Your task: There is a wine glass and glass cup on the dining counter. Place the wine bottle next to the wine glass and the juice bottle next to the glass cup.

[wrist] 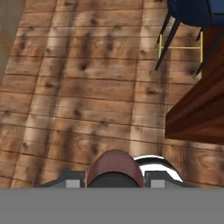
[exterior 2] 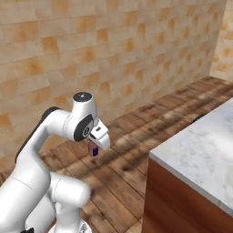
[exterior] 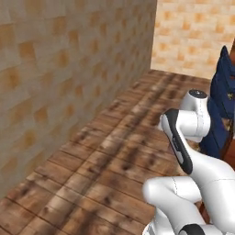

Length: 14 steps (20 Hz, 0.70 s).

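At the bottom centre of the hand view, the jaws are clamped on one juice bottle (wrist: 114, 168), its dark reddish top between the fingertips (wrist: 72, 178); one marble counter (exterior 2: 200, 150) fills the right base view's lower right.

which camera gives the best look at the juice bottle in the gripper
The hand view: the juice bottle sits close up between the fingertips, showing its rounded dark-red body. The right base view shows a small purple bit under the hand.
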{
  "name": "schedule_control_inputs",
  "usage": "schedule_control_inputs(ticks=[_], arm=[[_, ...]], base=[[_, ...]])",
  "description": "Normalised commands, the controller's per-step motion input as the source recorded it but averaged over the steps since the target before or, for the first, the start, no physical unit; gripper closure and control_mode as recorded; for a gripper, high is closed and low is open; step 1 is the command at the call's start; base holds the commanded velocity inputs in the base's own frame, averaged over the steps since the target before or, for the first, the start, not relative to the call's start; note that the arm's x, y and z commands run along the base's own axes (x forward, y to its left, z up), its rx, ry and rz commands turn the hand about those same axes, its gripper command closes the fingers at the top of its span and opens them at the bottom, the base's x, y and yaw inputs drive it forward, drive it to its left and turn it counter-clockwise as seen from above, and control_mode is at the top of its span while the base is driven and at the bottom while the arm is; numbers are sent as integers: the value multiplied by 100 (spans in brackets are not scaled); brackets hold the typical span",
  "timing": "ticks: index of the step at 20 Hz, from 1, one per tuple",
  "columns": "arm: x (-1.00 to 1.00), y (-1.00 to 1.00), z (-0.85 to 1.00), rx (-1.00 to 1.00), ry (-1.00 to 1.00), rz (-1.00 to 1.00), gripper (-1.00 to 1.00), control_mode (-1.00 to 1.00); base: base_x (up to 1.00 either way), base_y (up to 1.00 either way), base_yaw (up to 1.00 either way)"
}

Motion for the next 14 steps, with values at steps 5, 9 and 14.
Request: schedule_control_inputs(ticks=[5,9,14], arm=[[0,0,0,0,0,0,100,100],[0,0,0,0,0,0,100,100],[0,0,0,0,0,0,100,100]], base=[[79,24,-27],[77,33,-33],[77,30,-31]])
